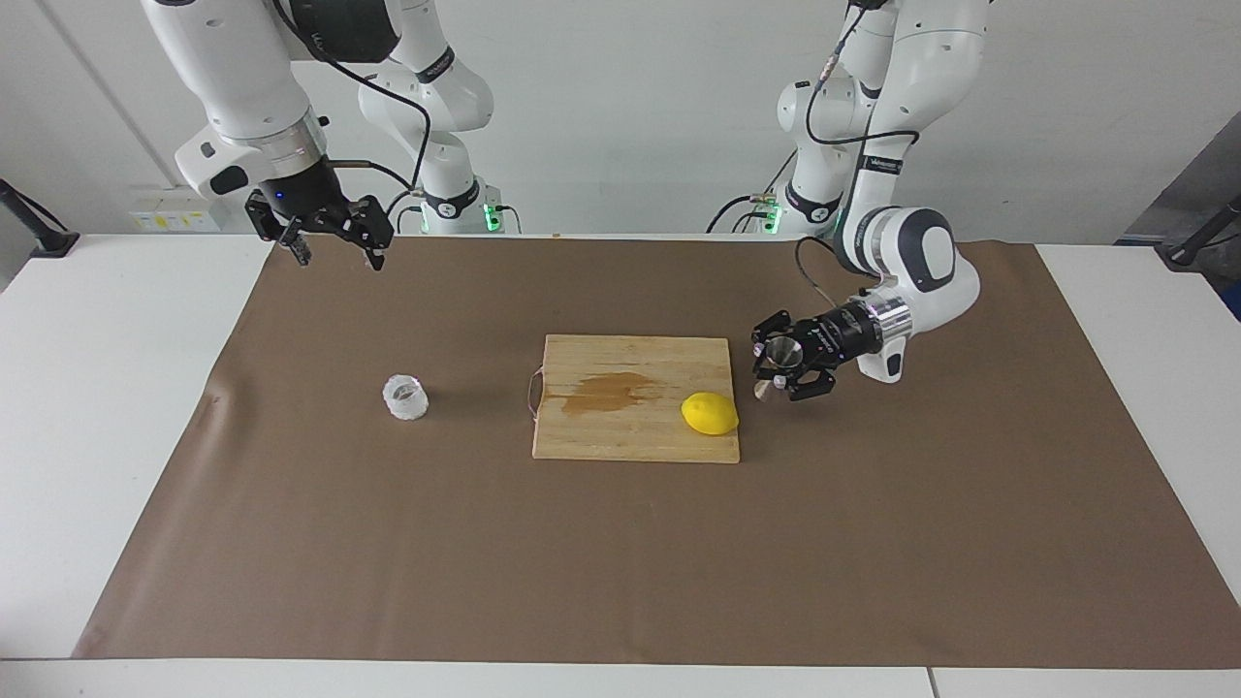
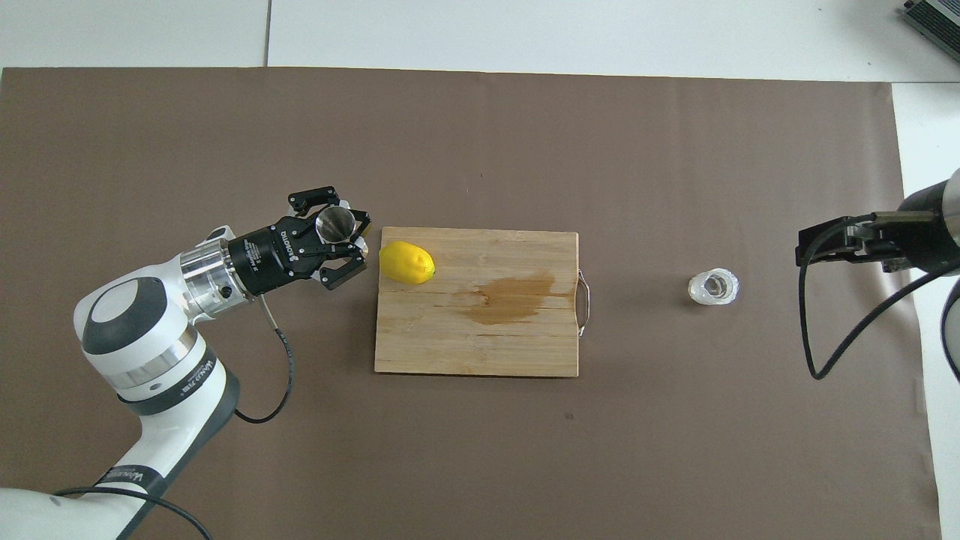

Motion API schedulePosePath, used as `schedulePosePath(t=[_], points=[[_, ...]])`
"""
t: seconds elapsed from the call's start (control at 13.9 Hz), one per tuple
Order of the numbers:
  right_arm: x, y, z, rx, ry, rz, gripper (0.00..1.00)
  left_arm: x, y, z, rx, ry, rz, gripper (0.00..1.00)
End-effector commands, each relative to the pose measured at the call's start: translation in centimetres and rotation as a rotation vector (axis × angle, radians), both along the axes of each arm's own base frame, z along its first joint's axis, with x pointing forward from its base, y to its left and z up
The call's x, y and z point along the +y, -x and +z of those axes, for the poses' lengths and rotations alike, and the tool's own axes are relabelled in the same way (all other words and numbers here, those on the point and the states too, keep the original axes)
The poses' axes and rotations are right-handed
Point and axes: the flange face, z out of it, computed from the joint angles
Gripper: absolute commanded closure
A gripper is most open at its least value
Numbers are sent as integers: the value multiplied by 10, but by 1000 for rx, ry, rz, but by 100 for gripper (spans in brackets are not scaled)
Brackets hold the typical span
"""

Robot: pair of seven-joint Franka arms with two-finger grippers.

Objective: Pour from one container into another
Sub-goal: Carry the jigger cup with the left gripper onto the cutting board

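Observation:
A small shiny steel jigger (image 1: 778, 361) (image 2: 336, 223) is held upright in my left gripper (image 1: 783, 368) (image 2: 341, 238), which is shut on it well above the brown mat, beside the cutting board's edge and close to the lemon. The translucent whitish cup (image 1: 405, 397) (image 2: 714, 288) stands alone on the mat toward the right arm's end of the table. My right gripper (image 1: 334, 242) hangs open high over the mat's edge by the right arm's base, well apart from the cup; the overhead view shows only its black body (image 2: 847, 241).
A wooden cutting board (image 1: 582, 436) (image 2: 435, 345) lies mid-table with a brown wet stain (image 1: 611, 393) (image 2: 514, 297) on it. A yellow lemon (image 1: 710, 414) (image 2: 406, 262) rests at its corner nearest the jigger. The brown mat (image 1: 873, 543) covers most of the table.

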Motion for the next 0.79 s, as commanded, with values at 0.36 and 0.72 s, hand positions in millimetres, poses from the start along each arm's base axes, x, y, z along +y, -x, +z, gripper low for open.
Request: schedulePosePath(t=[0.36,0.72], points=[[0,8,1,2,-23,-14,0,-104,58,-9,37,36,155,100],[0,8,2,0,-23,-14,0,-130,68,-33,53,40,169,100]])
